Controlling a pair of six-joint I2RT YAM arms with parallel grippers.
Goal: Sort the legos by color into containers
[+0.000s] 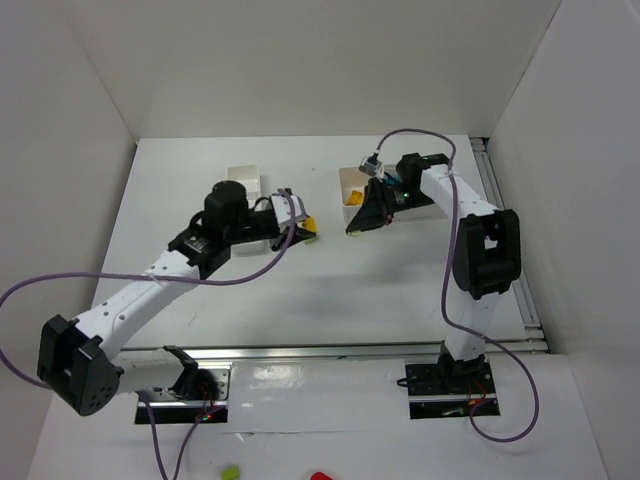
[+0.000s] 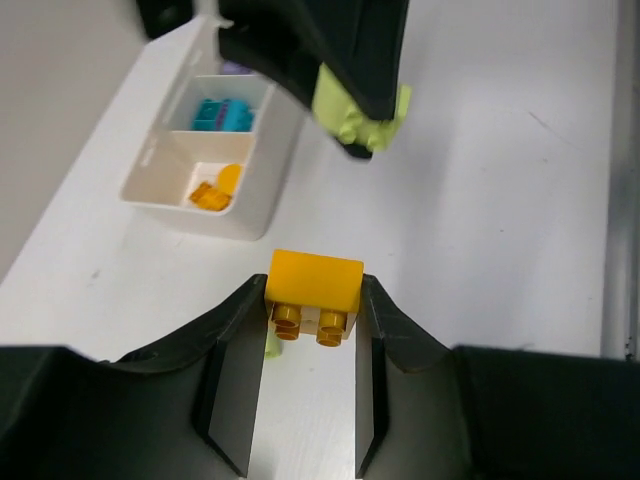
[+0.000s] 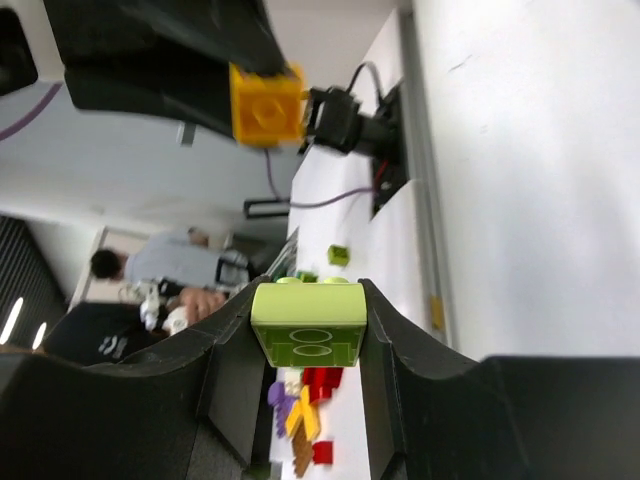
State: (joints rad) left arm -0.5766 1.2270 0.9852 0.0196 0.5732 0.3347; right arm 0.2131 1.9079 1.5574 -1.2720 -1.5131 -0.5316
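Gripping firmly, the left gripper (image 2: 312,298) is clamped on a yellow brick (image 2: 315,283), studs towards its camera, over the white table (image 2: 500,250). At twelve o'clock in that wrist view, the right gripper (image 3: 306,300) is pinched on a lime green brick (image 3: 308,322). At ten o'clock sits the divided tray (image 2: 195,215). It holds orange pieces (image 2: 213,190) in the near compartment, teal bricks (image 2: 222,115) in the middle one and a glimpse of purple (image 2: 236,68) in the far one. From above, the two grippers face each other near mid-table. A second tray (image 1: 245,178) lies at ten o'clock of the left gripper, partly behind its arm.
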